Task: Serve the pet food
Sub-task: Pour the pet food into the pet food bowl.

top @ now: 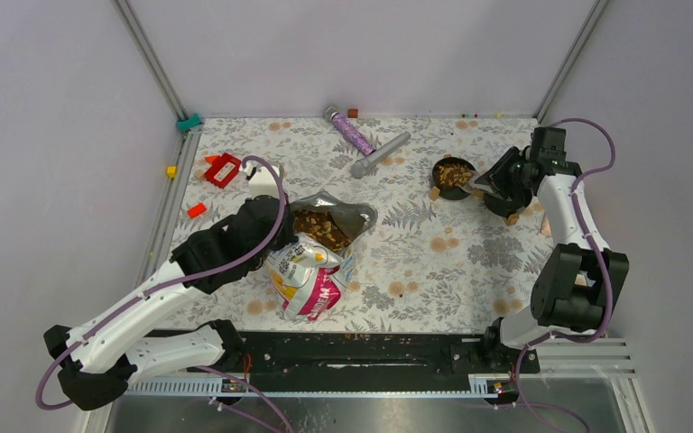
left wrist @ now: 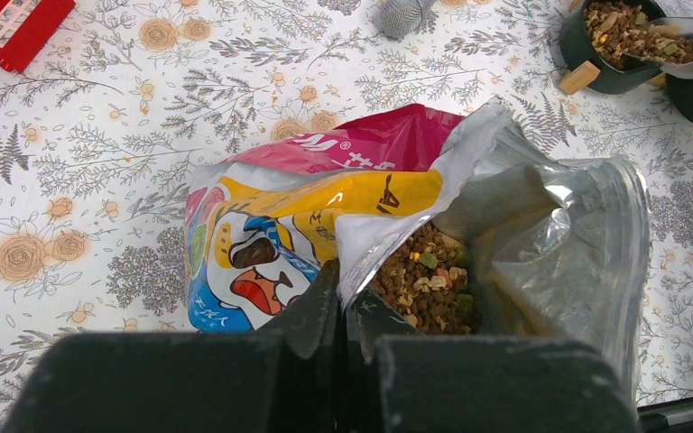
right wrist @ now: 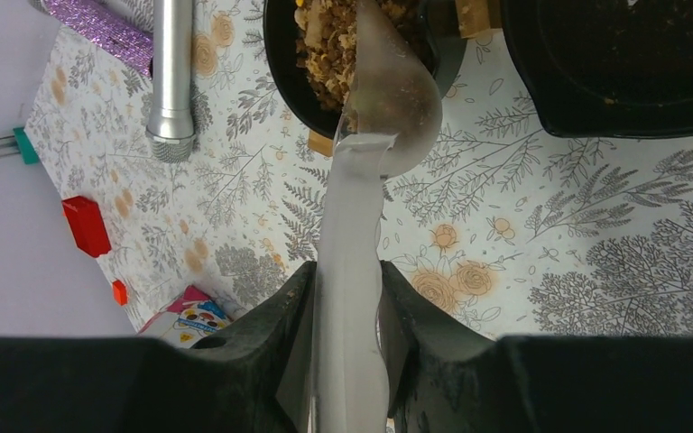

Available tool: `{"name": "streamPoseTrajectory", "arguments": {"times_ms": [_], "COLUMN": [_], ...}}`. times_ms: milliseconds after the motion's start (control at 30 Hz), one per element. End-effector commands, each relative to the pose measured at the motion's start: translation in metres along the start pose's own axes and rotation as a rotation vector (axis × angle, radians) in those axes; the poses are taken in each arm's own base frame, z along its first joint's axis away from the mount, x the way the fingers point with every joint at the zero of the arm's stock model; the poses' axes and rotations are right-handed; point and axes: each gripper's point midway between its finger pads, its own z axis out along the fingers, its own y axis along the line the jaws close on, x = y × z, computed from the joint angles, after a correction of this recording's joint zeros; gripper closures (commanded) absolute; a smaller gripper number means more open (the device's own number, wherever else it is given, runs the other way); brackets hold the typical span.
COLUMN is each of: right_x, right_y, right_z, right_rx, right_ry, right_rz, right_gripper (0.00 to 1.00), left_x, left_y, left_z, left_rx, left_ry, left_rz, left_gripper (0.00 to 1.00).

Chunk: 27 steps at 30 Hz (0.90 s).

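The pet food bag (top: 309, 275) lies open on the table, with brown kibble (left wrist: 424, 280) showing in its silver-lined mouth. My left gripper (left wrist: 343, 293) is shut on the bag's torn top edge, one finger outside and one inside. My right gripper (right wrist: 347, 302) is shut on the handle of a grey scoop (right wrist: 388, 99). The scoop's head hangs over the near rim of a black bowl (right wrist: 275, 54) that holds kibble (right wrist: 325, 36). From above, that bowl (top: 436, 173) stands just left of the right gripper (top: 503, 180).
A second black bowl (right wrist: 614, 81) stands right beside the first, both on small wooden feet. A purple glitter tube (top: 350, 132) and a silver cylinder (top: 381, 153) lie at the back. Red pieces (top: 223, 170) lie at the back left.
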Motion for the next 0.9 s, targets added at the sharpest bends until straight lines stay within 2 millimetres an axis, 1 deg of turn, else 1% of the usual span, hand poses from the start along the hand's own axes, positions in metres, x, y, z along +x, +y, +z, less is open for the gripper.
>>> {"name": "streamPoseTrajectory", "arguments": {"times_ms": [0,133,367,667,867], "right_x": [-0.006,-0.008,-0.010,-0.006,-0.005], "right_y": [-0.001,0.000,0.003,0.013,0.027], "right_z": [-0.013,-0.020,-0.025,-0.019,-0.011], "right_rx": [0.066,0.080,0.078,0.043,0.036], "right_ry": [-0.021,-0.027,-0.028,0.003,0.013], "right_rz": [-0.015,-0.020,-0.025,-0.037,-0.066], "right_gripper": [1.00,1.00,1.00,1.00,1.00], "left_x": [-0.030,-0.031,-0.033,-0.033,-0.034], "left_y": [-0.020,-0.020,-0.018,-0.018,-0.017], "left_z": [-0.009,-0.010,-0.012,-0.012,-0.012], "left_rx": [0.084,0.086,0.083,0.083,0.076], "left_ry": [-0.095,-0.097,-0.105,-0.107,-0.109], "left_rz": [-0.076,-0.076,-0.078,-0.077,-0.072], "left_gripper": [1.00,1.00,1.00,1.00,1.00]}}
